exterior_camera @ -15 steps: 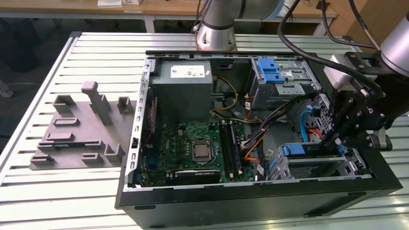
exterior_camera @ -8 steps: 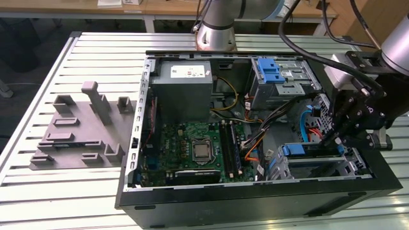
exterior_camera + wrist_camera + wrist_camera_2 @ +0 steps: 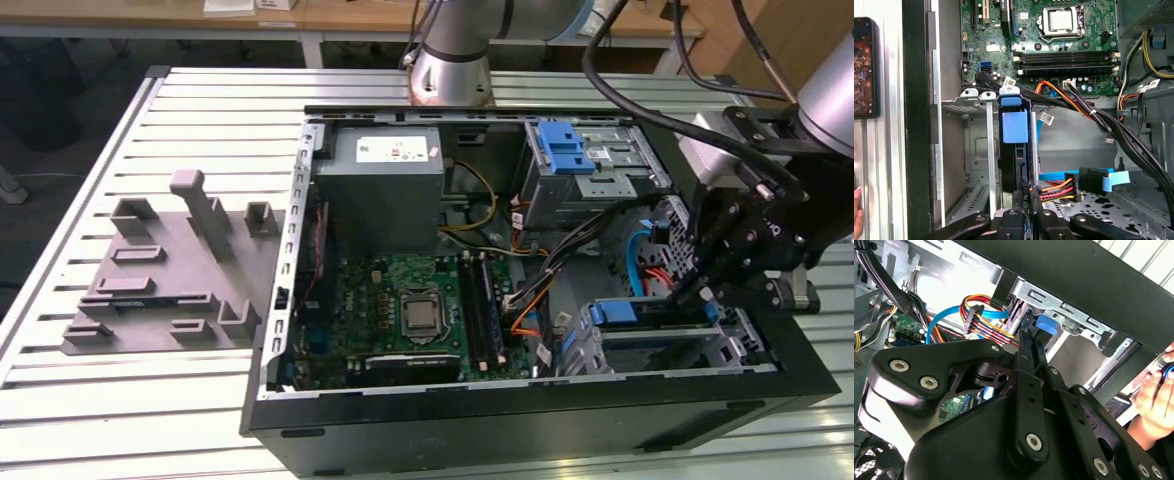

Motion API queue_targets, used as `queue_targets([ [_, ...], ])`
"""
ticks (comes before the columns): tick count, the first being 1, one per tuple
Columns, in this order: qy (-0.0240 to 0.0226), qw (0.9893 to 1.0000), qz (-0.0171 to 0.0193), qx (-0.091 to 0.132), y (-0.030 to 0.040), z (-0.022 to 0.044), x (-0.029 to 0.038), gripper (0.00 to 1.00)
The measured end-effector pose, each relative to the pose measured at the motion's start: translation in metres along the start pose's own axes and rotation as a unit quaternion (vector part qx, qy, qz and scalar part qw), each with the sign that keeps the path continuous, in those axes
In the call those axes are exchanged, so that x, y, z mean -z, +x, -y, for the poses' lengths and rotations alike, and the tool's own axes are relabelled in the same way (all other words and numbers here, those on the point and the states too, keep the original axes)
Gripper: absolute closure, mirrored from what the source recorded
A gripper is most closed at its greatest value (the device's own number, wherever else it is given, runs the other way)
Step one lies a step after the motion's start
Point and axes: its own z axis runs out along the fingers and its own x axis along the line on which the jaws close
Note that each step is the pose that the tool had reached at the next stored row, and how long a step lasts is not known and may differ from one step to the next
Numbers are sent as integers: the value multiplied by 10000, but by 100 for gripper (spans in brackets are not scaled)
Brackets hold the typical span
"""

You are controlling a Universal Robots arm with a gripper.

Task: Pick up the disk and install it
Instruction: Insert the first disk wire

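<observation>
Blue-framed disk [image 3: 1015,150] stands in its bay [image 3: 976,150], closed claw [image 3: 1025,197] pinching its edge, cables [image 3: 1134,145] alongside.

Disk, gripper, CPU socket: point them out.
disk [image 3: 1015,127]: first wrist view, blue carrier tab.
gripper [image 3: 1025,197]: first wrist view, between the fingertips.
CPU socket [image 3: 419,310]: exterior view, metal lid.

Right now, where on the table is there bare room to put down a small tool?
Bare slatted table lies along the exterior view's left, around the grey fixture plate, and behind the computer case. Inside the case is crowded: cables, the disk and the pincer.
</observation>
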Motion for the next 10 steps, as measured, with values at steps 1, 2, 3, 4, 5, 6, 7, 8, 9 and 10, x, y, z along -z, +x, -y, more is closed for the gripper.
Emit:
queue_targets([
  [1, -3, 10000, 0, -3, 0, 0, -1, 84],
  [2, -6, 10000, 0, -6, 0, 1, -3, 84],
  [3, -8, 10000, 1, -9, 0, 2, -4, 84],
  [4, -10, 10000, 3, -13, 0, 2, -6, 84],
  [5, -12, 10000, 5, -16, 0, 3, -7, 84],
  [6, -14, 10000, 6, -18, 0, 3, -8, 84],
  [7, -17, 10000, 7, -21, 0, 4, -9, 84],
  [8, -19, 10000, 8, -24, -1, 5, -10, 84],
  [9, -22, 10000, 9, -27, 0, 6, -12, 84],
  [10, -24, 10000, 10, -31, -1, 6, -13, 84],
])
